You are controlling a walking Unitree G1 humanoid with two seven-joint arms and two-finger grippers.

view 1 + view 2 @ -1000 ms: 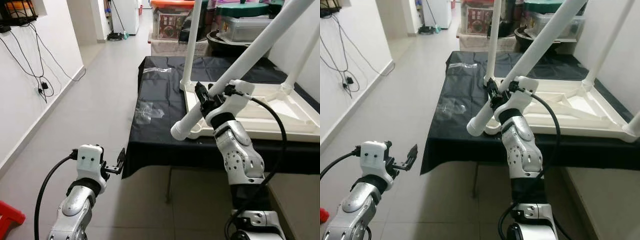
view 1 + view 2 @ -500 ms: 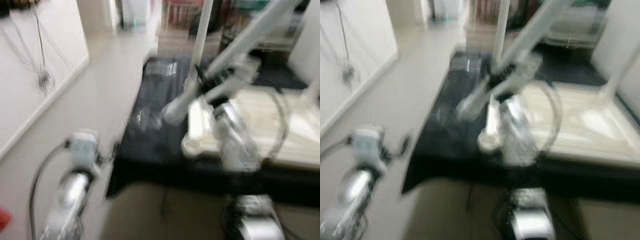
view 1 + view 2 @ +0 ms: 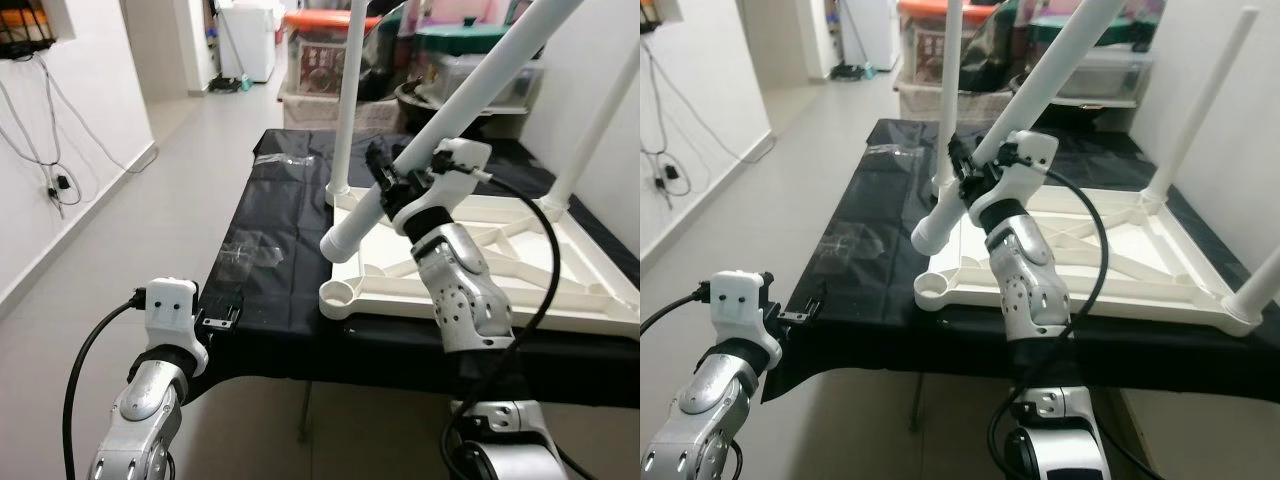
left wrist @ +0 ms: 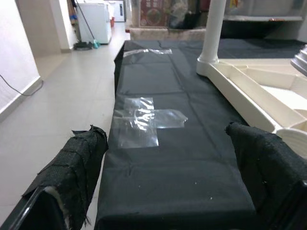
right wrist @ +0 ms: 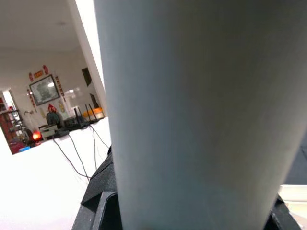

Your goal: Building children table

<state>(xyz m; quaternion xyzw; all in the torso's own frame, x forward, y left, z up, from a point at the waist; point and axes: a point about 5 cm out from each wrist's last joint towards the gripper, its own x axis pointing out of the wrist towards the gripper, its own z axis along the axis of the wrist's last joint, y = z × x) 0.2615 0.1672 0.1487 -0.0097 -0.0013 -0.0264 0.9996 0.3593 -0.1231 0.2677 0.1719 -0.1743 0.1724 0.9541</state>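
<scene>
An upside-down white table top lies on a black-covered table. Upright white legs stand in its far left corner and far right corner, and a third stands at the near right. My right gripper is shut on a loose white leg, which is tilted. Its lower end hangs just above the bare near-left socket. The same leg looms close in the right wrist view. My left gripper is open at the table's front left edge, its padded fingers wide apart.
Clear tape patches stick to the black cloth left of the table top. Storage boxes and bins are stacked behind the table. A tiled corridor runs along the left, beside a white wall with hanging cables.
The whole view has shifted with the camera, through a blurred frame. The held leg's lower end now hangs over the near-left socket. My left gripper is closer to the table's edge.
</scene>
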